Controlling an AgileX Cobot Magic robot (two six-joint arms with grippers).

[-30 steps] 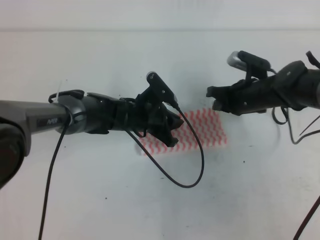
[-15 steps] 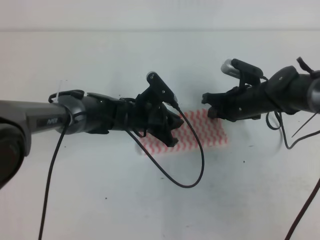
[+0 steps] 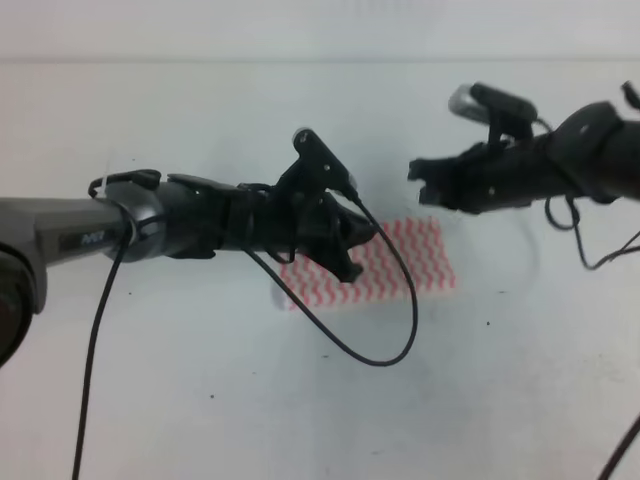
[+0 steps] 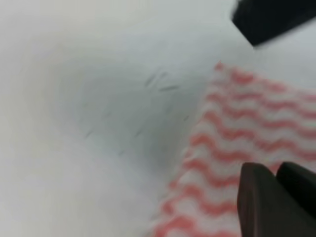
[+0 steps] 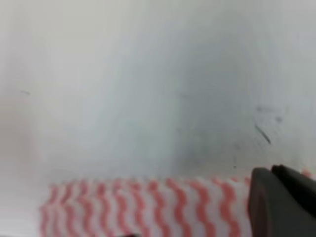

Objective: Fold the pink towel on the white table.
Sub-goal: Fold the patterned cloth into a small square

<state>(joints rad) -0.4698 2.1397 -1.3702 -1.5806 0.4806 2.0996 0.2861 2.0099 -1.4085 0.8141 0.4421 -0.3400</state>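
Towel: the pink towel (image 3: 400, 262) lies flat on the white table (image 3: 200, 400) as a long strip, near the middle, a bit toward 3 o'clock.

Left hand: the left hand (image 3: 358, 250) hangs over the towel's 9 o'clock end. It has lifted a little. I cannot tell if it is open or closed.

Right hand: the right hand (image 3: 425, 183) has moved up toward 12 o'clock, off the towel. It looks open and holds nothing.

What this means: both hands seem to be letting go. The fold looks done, or nearly done.
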